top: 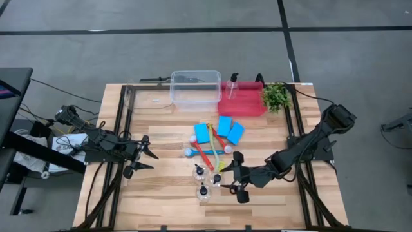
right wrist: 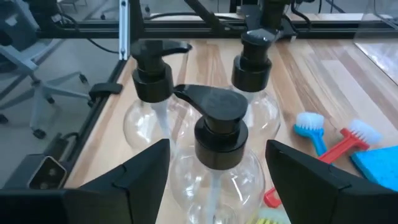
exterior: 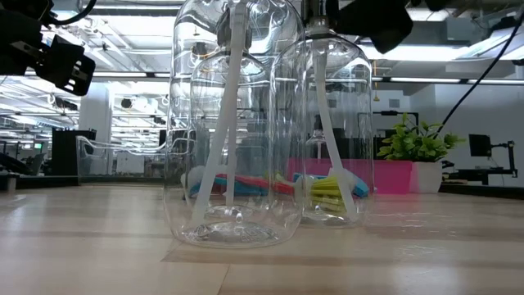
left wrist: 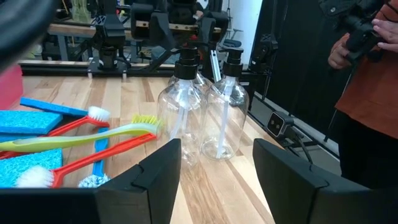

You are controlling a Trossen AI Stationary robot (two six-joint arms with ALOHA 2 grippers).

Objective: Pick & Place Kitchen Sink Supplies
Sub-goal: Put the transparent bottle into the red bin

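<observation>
**Both claws wide open around the bottle cluster**

Toward the desk's left edge: left claw [top: 145, 161], fingers spread wide, nothing held, aimed across the desk [top: 161, 200] at the bottles and well apart from them.

Near the desk's middle, toward the front edge: three clear pump bottles [top: 203, 192] in a tight cluster, all upright, black pump tops on. From the right wrist view, nearest bottle [right wrist: 214, 155] straight ahead between the spread fingers, not touched by either.

Just behind the bottles, at the desk's middle: red, blue and yellow-green brushes [top: 207, 153] lying crossed over one another, flat on the wood. Behind those, three blue sponges [top: 223, 131], close together and partly overlapping the brush handles.

Along the back edge: clear tub [top: 195, 89], then a red tray [top: 243, 102] just beside it, with a fourth pump bottle [top: 233, 84] upright at the tray's back left corner, then a green plant [top: 277, 96] by the back right corner.

Right of the bottle cluster: right claw [top: 232, 176], wide open, holding nothing, just beside the bottles.
</observation>
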